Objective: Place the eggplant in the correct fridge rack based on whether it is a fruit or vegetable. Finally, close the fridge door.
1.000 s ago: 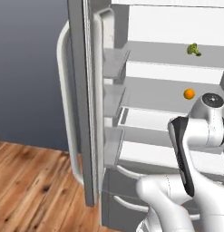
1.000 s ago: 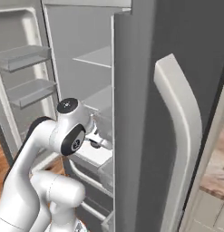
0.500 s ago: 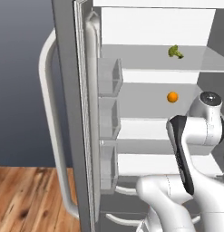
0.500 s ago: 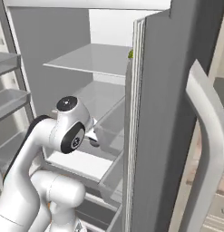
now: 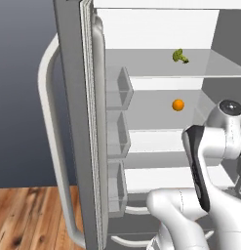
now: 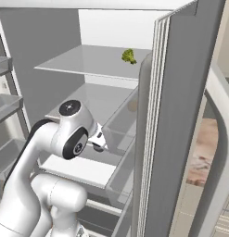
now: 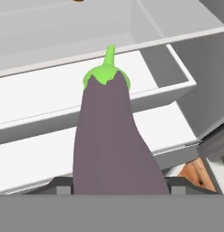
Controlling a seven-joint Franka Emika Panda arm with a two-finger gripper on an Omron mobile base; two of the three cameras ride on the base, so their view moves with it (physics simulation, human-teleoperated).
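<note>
Taking the broccoli (image 5: pixel 179 56) as my mark, and starting at the far left of the left base view: the open fridge door (image 5: pixel 75 122) stands well to the left of it, edge-on, with its long pale handle (image 5: pixel 52 146) on the outer face and three clear bins (image 5: pixel 118 141) stacked on the inner face. The broccoli sits on the rack (image 5: pixel 156 66), toward that shelf's right side. One shelf below it and nearly straight under it lies the orange (image 5: pixel 178 105). My arm (image 5: pixel 205 161) rises below and to the right of the broccoli, in front of the lower shelves.

In the hand view my jaws are closed on the eggplant (image 7: pixel 114 140): it stands up between them, long and dark purple, green cap and stem pointing away from me toward the white lower shelves (image 7: pixel 50 108). It is well below the broccoli's shelf, not yet on any shelf.

In the right base view the broccoli (image 6: pixel 129 56) lies at the rack's back right, beside the right-hand door (image 6: pixel 181 120).
</note>
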